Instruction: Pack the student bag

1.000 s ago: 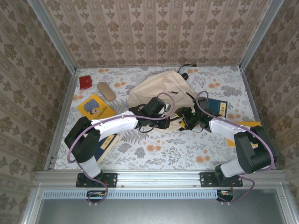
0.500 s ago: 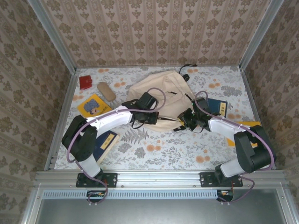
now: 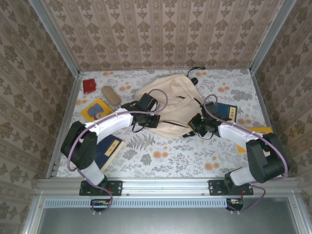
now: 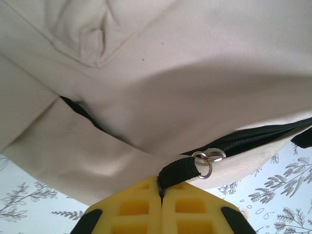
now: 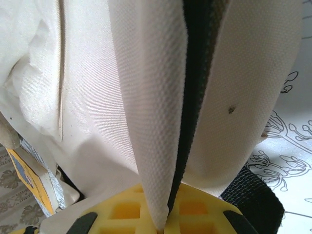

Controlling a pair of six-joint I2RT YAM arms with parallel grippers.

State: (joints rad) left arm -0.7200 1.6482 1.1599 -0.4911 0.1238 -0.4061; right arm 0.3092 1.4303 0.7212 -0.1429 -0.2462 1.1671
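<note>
Several books [image 3: 97, 111] surround the student bag [image 3: 170, 105], pinched by left claw [image 4: 161, 195] and right claw [image 5: 165, 219].

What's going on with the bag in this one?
Both arms have hold of the student bag, which lies on the flowered table. The left gripper is shut on the black pull tab of the bag's zipper. The right gripper is pinching a fold of the bag's fabric along a dark zipper line. A yellow book, a small red item, a tan case and a dark blue book lie on the table around the bag, not yet packed.
</note>
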